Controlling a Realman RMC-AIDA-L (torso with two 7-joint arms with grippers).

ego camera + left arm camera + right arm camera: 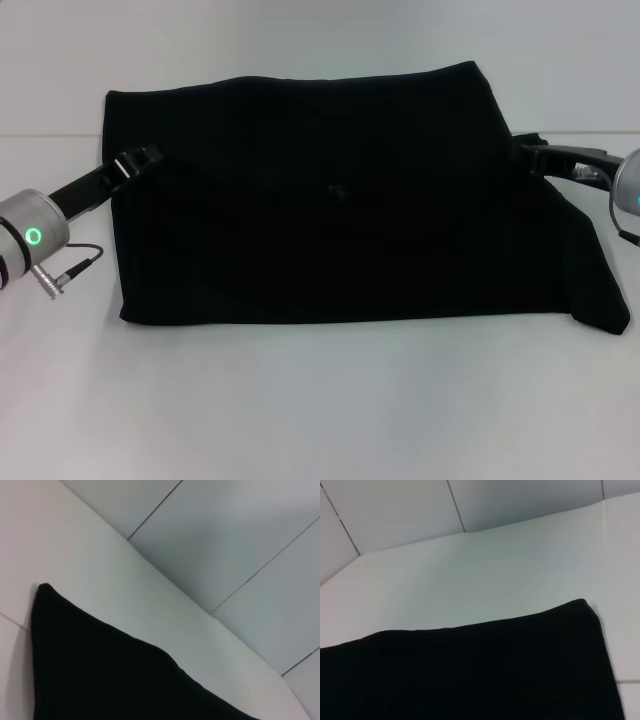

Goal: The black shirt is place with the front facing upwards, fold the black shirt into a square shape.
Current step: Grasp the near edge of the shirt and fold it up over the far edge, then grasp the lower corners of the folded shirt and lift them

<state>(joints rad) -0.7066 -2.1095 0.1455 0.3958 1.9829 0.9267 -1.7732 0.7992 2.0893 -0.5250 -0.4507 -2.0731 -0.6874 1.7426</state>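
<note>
The black shirt [340, 220] lies on the white table [320, 410] as a wide, roughly rectangular folded shape. No lettering or neck label shows. A flap of it hangs out at the lower right [598, 290]. My left gripper [143, 158] is at the shirt's left edge, near its far corner. My right gripper [532, 152] is at the shirt's right edge, near its far corner. The left wrist view shows one pointed corner of the shirt [100, 670]. The right wrist view shows a straight edge and a corner of the shirt [470, 670].
The table's far edge meets a panelled wall [225, 540] seen in both wrist views. A silver cable plug [60, 275] hangs from my left wrist beside the shirt. Bare table lies in front of the shirt.
</note>
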